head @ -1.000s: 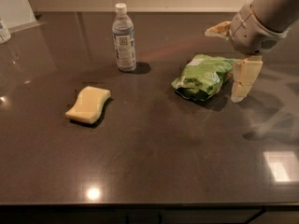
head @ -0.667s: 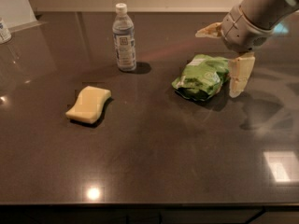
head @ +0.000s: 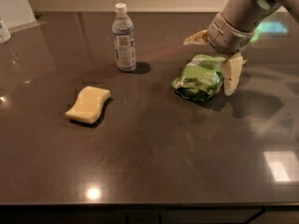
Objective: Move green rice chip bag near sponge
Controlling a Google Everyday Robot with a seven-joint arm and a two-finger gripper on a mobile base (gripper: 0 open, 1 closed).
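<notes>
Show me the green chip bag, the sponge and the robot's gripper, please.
green rice chip bag (head: pixel 196 80): camera view, middle of its crinkled front.
sponge (head: pixel 88 104): camera view, centre of its top face.
gripper (head: pixel 209 66): camera view, midway between its open fingertips, over the bag.

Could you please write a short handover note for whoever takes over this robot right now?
Claw: open, with its fingers spread at the right end of the green rice chip bag. Nothing is gripped.
Green rice chip bag: lying on the dark countertop, right of centre.
Sponge: on the left side, well apart from the bag. A water bottle stands upright farther back, between the two.
Done: the claw is at the bag.
Left: close on the bag, carry it left and set it down beside the sponge.
</notes>
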